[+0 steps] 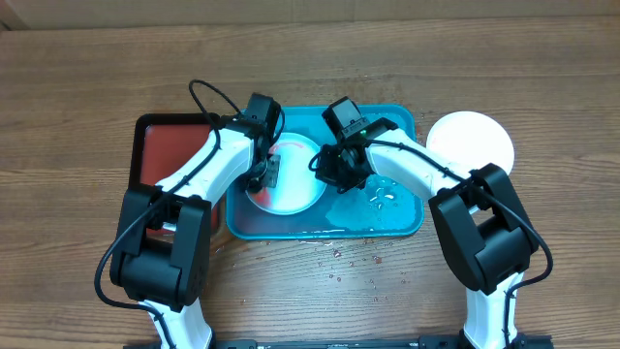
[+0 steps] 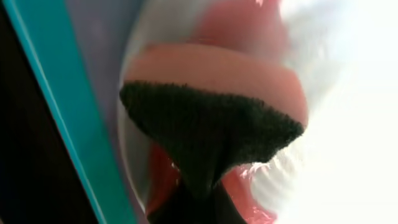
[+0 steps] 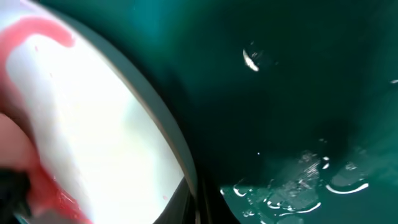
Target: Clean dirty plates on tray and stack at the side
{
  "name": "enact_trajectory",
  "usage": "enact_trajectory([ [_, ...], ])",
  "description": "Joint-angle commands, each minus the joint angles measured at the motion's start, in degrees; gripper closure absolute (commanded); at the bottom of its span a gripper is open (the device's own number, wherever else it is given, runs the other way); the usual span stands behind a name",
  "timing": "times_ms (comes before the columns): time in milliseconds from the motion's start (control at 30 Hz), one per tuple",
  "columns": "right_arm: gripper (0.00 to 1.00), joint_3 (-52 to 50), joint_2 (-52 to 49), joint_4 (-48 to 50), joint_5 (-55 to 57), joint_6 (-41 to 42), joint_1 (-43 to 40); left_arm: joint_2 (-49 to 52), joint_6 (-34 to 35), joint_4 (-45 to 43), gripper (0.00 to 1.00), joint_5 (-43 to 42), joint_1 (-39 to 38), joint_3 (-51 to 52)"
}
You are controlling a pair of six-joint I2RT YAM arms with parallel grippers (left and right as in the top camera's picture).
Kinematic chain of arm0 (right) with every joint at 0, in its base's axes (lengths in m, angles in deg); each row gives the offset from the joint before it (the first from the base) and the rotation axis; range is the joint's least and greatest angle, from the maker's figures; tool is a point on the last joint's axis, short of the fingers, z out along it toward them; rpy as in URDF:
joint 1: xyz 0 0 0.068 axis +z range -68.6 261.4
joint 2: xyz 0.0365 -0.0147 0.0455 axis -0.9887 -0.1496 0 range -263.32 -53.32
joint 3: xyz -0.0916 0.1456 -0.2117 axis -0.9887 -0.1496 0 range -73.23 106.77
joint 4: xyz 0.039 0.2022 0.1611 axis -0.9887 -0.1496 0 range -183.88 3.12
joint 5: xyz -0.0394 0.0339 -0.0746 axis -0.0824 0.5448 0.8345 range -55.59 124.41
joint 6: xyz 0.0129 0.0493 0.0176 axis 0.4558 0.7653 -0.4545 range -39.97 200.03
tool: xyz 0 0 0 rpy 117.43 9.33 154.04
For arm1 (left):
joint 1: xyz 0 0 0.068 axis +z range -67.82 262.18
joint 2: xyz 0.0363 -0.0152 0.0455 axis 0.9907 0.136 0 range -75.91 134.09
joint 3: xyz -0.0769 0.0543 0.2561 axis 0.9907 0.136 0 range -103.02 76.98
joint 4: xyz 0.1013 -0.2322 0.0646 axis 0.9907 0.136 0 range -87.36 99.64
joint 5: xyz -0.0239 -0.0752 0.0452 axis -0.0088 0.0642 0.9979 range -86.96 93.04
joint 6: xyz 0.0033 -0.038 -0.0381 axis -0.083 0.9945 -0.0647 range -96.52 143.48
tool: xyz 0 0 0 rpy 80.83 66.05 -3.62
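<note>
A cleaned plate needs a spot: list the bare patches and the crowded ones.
Free: the table strip behind the tray; the wood just before its near rim. The tray's right end is bare, under the right arm. Crowded: its left half, where the left tool and right tool meet on the smeared plate. A white plate sits right of the tray.

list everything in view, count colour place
round white plastic plate with red smears: 1, white, in turquoise tray
plain round white plastic plate: 1, white, on table right of tray
turquoise rectangular plastic tray: 1, wet, table centre
red black-rimmed tray: 1, left of turquoise tray
pink sponge with dark scouring face: 1, on smeared plate
wooden table: 1, brown
left gripper: 1, black, holding sponge
right gripper: 1, black, at smeared plate's rim
</note>
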Motion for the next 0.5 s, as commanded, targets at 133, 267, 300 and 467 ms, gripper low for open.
enact_trajectory([
  [133, 0.96, -1.2, -0.9, -0.1, -0.6, 0.2, 0.3, -0.8, -9.8, 3.7, 0.96, -27.3, 0.0, 0.1],
  [267, 0.96, -1.2, -0.9, 0.0, -0.6, 0.2, 1.5, -0.8, -10.3, -1.7, 0.96, -30.1, 0.0, 0.1],
  [300, 0.96, -1.2, -0.9, 0.0, -0.6, 0.2, 1.7, -0.8, -10.4, -3.4, 0.96, -30.1, 0.0, 0.1],
  [467, 0.96, -1.2, -0.9, 0.7, -0.6, 0.2, 1.9, -0.7, -10.3, -10.5, 0.96, -22.9, 0.0, 0.1],
])
